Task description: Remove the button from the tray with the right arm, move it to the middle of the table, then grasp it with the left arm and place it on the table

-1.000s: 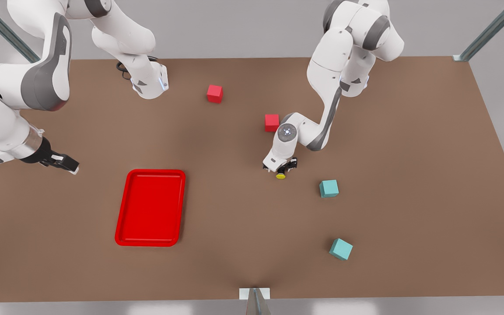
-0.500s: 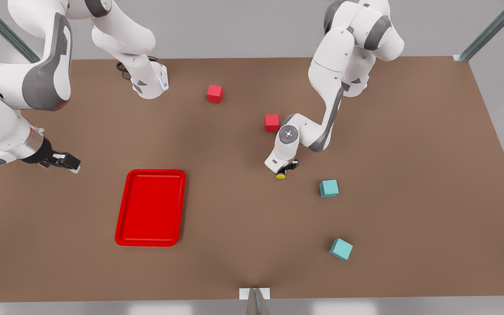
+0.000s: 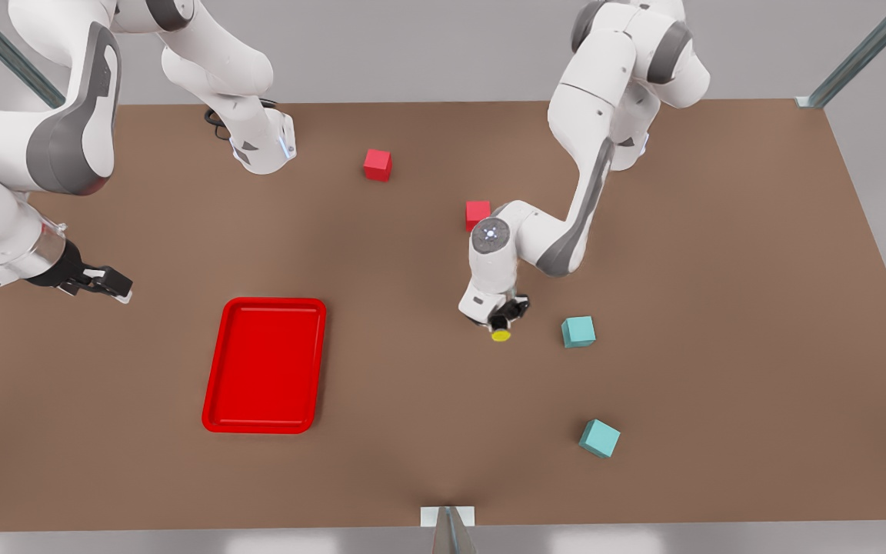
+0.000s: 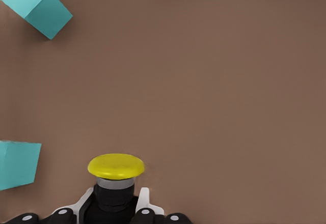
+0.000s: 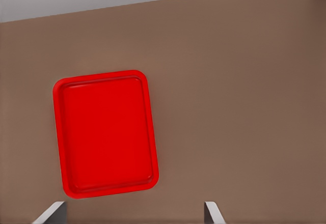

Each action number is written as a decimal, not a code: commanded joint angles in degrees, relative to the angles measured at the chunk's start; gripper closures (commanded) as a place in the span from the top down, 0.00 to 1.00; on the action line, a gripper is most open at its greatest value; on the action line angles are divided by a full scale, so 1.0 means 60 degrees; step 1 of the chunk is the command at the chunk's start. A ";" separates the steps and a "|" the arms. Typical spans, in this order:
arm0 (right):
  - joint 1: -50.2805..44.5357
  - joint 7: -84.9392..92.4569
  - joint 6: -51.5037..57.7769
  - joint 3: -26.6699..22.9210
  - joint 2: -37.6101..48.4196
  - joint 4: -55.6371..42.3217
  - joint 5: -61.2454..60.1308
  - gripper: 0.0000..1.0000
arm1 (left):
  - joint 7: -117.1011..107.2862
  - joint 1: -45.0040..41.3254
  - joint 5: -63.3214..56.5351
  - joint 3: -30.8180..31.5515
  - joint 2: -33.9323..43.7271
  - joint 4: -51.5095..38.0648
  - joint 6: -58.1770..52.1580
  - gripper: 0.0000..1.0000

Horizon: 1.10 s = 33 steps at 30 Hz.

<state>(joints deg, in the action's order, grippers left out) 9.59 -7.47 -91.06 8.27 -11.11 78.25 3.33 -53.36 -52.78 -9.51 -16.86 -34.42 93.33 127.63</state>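
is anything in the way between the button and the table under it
Nothing visible. The left gripper is shut on the button over bare table; the nearest teal cube sits off to the side. The right gripper waits open near the tray.

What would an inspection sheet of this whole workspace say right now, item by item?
Surface: brown table, flat, bare between items.
Job's things: red tray empty; button with yellow cap held near the table's middle.
Clutter: two red cubes; two teal cubes.
Grippers: left gripper shut on the button; right gripper open, waiting beyond the tray at the front view's left.
Cables: black loop at one arm's base.
Surroundings: grey walls, metal struts.
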 commanded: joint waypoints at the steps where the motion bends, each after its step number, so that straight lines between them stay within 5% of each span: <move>1: -0.0002 0.0264 0.0001 0.0013 0.0006 -0.0005 -0.0012 1.00 | -1.2590 -0.0329 -0.2572 -0.0017 -0.0094 -0.0233 -0.3881 0.45; 6: 0.0188 0.0161 -0.0014 0.0013 0.0021 -0.0005 0.0003 1.00 | -1.8659 -0.1194 -0.4376 -0.0017 -0.0606 -0.0277 -0.8013 0.45; 16: 0.0702 0.0132 -0.0248 -0.0016 -0.0081 -0.0019 0.0061 1.00 | -2.0491 -0.1941 -0.5856 -0.0002 -0.2847 -0.1508 -1.0064 0.45; 33: 0.0013 0.0220 0.0850 0.0116 -0.0199 -0.0019 -0.0042 1.00 | -2.0477 -0.1927 -0.4845 0.0276 -0.4473 -0.1713 -0.8776 0.45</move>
<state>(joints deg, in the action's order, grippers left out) 9.58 -6.64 -89.21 8.85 -12.35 77.98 3.38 -155.15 -64.32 -39.61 -15.19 -61.31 83.06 71.48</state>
